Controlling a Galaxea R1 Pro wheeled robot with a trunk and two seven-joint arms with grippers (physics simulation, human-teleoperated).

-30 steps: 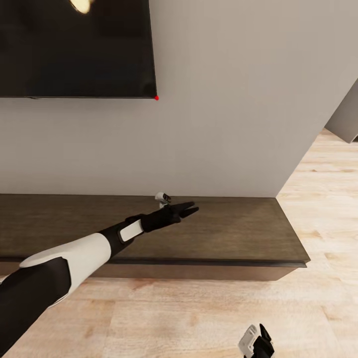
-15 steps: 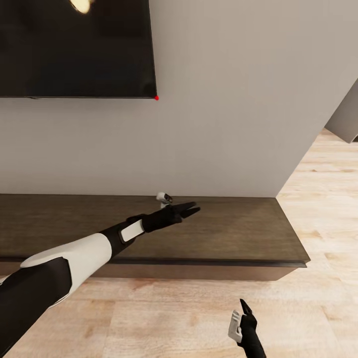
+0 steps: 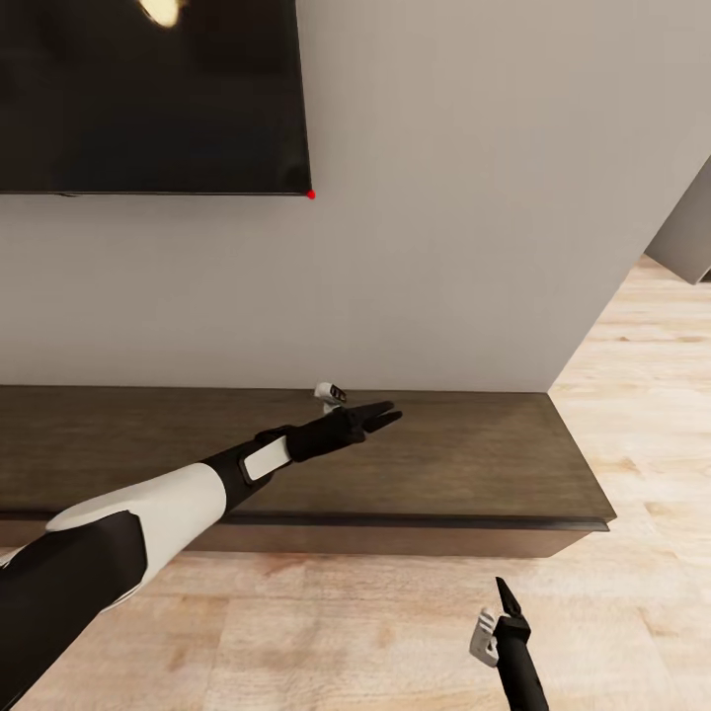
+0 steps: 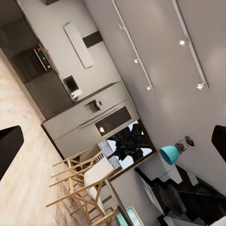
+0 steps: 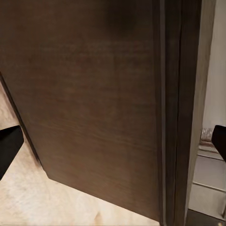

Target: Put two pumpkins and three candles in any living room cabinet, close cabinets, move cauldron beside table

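The cabinet (image 3: 474, 464) is a long, low dark-brown unit against the grey wall, and its front looks closed. My left gripper (image 3: 385, 412) reaches out above the cabinet top and is open with nothing in it; in the left wrist view its fingertips (image 4: 9, 146) stand far apart. My right gripper (image 3: 506, 597) is low over the floor in front of the cabinet, pointing at it. It is open and empty, and in the right wrist view the cabinet's front panel (image 5: 94, 94) is close ahead. The pumpkins, candles and cauldron are out of view.
A large black TV (image 3: 148, 94) hangs on the wall above the cabinet. Light wood floor (image 3: 642, 395) runs past the cabinet's right end. The left wrist view looks across the room to a fridge (image 4: 94, 117), wooden stools (image 4: 80, 183) and a teal lamp (image 4: 169, 153).
My right gripper has risen from the picture's lower edge toward the cabinet front. My left gripper has edged slightly up and right over the cabinet top.
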